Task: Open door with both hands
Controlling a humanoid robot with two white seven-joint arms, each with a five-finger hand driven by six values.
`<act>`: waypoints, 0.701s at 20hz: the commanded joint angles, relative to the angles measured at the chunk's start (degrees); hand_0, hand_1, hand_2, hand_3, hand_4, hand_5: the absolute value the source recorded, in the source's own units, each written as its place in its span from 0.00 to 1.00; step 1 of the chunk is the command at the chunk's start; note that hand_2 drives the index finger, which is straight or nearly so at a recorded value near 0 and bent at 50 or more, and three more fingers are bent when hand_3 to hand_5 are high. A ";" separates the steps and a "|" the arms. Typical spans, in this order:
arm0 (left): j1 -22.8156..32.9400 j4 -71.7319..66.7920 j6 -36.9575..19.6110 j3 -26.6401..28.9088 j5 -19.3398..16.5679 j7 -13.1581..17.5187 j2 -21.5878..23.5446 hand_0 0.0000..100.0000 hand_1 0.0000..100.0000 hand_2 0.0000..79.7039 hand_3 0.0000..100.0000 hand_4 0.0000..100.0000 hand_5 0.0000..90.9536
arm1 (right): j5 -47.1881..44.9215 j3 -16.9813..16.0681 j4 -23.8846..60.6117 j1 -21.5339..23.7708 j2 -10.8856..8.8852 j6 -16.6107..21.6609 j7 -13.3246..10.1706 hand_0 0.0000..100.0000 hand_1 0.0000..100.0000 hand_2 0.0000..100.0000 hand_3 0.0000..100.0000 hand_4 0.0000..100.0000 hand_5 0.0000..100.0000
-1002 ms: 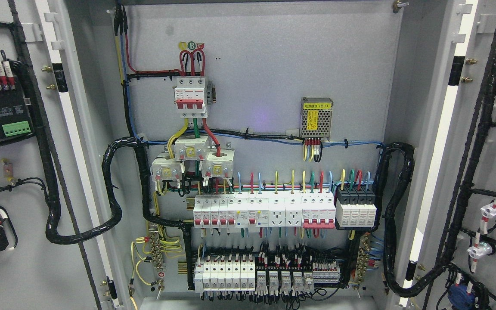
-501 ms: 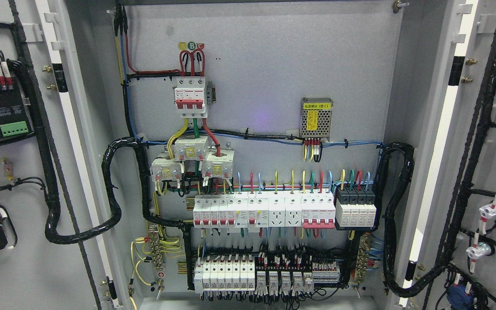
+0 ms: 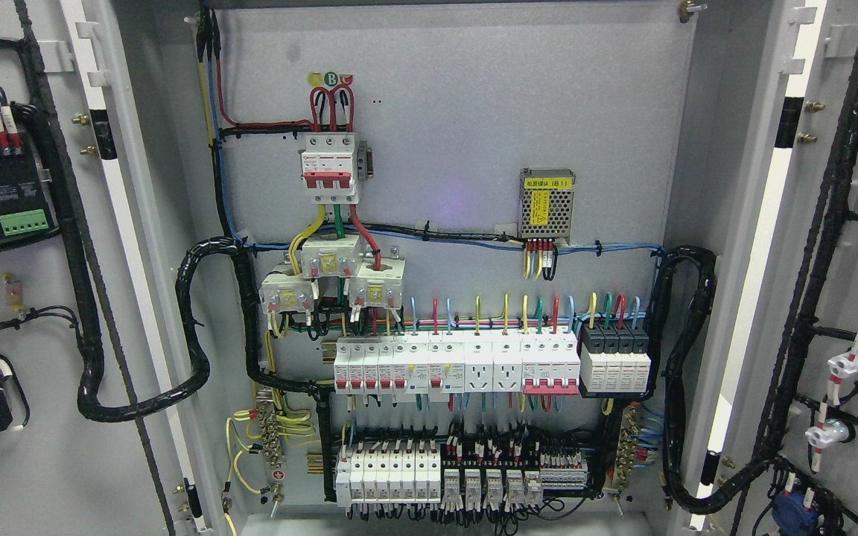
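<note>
Both doors of the grey electrical cabinet stand swung wide open. The left door (image 3: 34, 461) fills the left edge, its inner face toward me with a black module and wire bundles. The right door (image 3: 857, 283) fills the right edge, carrying black cable harnesses and small white and blue parts. Between them the back panel (image 3: 474, 112) shows a red-handled main breaker (image 3: 331, 167), rows of white breakers (image 3: 459, 365) and lower terminal blocks (image 3: 459, 476). Neither of my hands nor any arm appears in the head view.
Thick black corrugated conduits loop from the left door (image 3: 194, 327) and the right door (image 3: 678, 387) into the cabinet. A small mesh-covered power supply (image 3: 547, 204) sits on the right of the panel. The cabinet's side walls frame the opening.
The left and right doors stand practically where they did before. The cabinet interior is unchanged.
</note>
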State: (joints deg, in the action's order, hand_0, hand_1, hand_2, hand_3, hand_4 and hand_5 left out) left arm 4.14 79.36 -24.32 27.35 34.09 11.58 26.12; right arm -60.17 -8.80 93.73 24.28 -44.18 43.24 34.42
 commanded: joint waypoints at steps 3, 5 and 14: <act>3.32 5.71 -0.11 -0.80 1.68 -0.33 0.08 0.00 0.00 0.00 0.00 0.03 0.00 | -0.21 0.80 3.56 0.33 -0.03 0.09 0.38 0.00 0.00 0.00 0.00 0.00 0.00; 4.03 7.03 -0.11 -0.98 2.20 -0.33 -0.01 0.00 0.00 0.00 0.00 0.03 0.00 | -0.12 2.20 4.61 -0.02 -0.03 0.18 2.31 0.00 0.00 0.00 0.00 0.00 0.00; 10.09 14.58 -0.20 -2.12 4.92 -0.33 -0.28 0.00 0.00 0.00 0.00 0.03 0.00 | 1.54 8.00 10.24 -0.20 -0.12 0.26 2.84 0.00 0.00 0.00 0.00 0.00 0.00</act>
State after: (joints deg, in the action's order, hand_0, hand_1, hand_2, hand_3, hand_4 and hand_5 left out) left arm 10.69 86.41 -24.42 26.31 37.36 10.91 26.03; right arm -59.84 -5.17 99.01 24.19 -44.21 43.47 37.19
